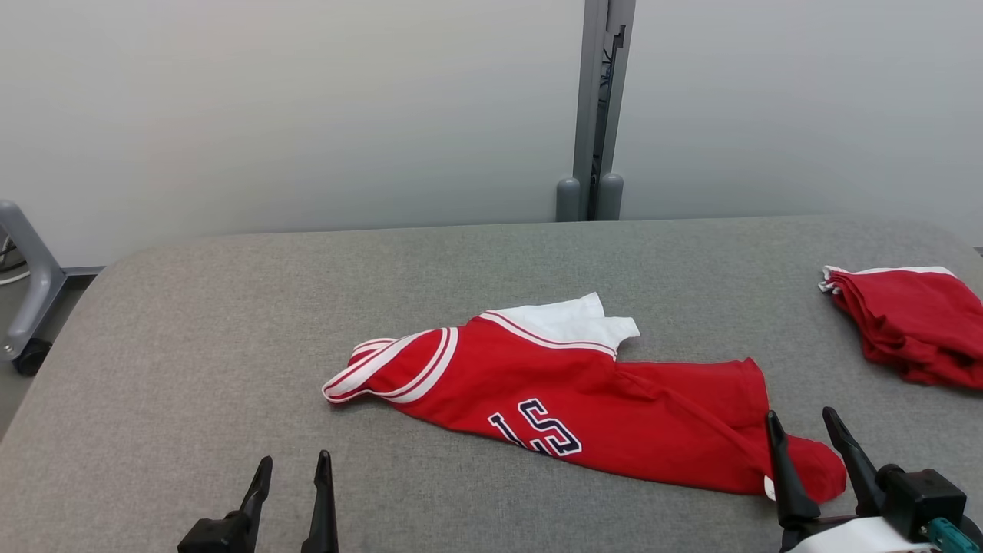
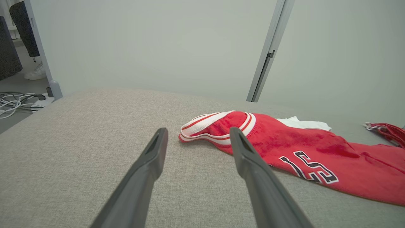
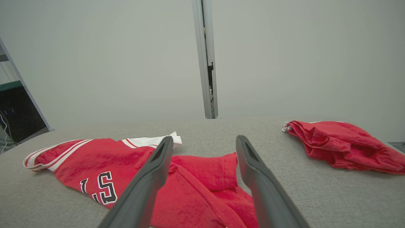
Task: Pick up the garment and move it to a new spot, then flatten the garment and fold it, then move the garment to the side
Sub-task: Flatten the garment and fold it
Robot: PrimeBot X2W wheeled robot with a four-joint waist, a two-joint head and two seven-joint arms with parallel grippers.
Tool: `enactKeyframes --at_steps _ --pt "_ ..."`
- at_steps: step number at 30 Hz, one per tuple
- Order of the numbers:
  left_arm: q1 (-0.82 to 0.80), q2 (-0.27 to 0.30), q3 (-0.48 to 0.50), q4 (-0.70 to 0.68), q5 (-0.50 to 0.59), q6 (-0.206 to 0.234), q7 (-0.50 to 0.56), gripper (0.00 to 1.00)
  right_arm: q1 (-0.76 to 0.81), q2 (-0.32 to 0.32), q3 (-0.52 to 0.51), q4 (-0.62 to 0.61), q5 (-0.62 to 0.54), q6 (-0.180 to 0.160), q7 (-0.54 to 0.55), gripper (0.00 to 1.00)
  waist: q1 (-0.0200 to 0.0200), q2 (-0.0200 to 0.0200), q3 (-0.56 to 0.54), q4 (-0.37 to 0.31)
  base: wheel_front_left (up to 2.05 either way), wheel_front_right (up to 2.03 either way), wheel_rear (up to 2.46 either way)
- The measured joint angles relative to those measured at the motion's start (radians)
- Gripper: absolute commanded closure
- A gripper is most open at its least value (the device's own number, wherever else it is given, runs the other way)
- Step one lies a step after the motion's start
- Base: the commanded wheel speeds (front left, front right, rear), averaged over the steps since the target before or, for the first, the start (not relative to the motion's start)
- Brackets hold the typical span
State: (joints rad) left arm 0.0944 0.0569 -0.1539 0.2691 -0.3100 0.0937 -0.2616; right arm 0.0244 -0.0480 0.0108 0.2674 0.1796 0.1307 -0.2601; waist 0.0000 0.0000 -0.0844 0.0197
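A red jersey with white trim and dark lettering, the garment, lies crumpled and partly folded over on the grey table, stretched from centre toward the near right. My left gripper hovers open near the front edge, short of the garment's striped armhole. Open too, my right gripper sits over the garment's lower right end, nothing between its fingers.
A second red cloth lies bunched at the table's right edge. A grey post rises behind the table against a pale wall. A wheeled grey frame stands off the left side, with cables on the floor.
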Motion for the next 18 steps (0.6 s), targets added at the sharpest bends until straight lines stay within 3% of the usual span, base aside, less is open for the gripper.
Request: enactKeyframes --at_steps 11,18 --pt "-0.023 -0.002 -0.011 0.003 0.018 -0.006 0.0 0.0 -0.099 0.0 -0.013 0.034 -0.025 0.0 0.022 0.0 0.0 0.0 0.022 0.038 0.0 0.0 0.0" --pt "-0.043 -0.003 -0.021 0.007 0.031 -0.008 0.0 0.0 -0.284 0.0 -0.02 0.184 -0.056 0.0 0.099 0.0 0.0 0.0 0.053 0.096 0.0 0.0 0.0"
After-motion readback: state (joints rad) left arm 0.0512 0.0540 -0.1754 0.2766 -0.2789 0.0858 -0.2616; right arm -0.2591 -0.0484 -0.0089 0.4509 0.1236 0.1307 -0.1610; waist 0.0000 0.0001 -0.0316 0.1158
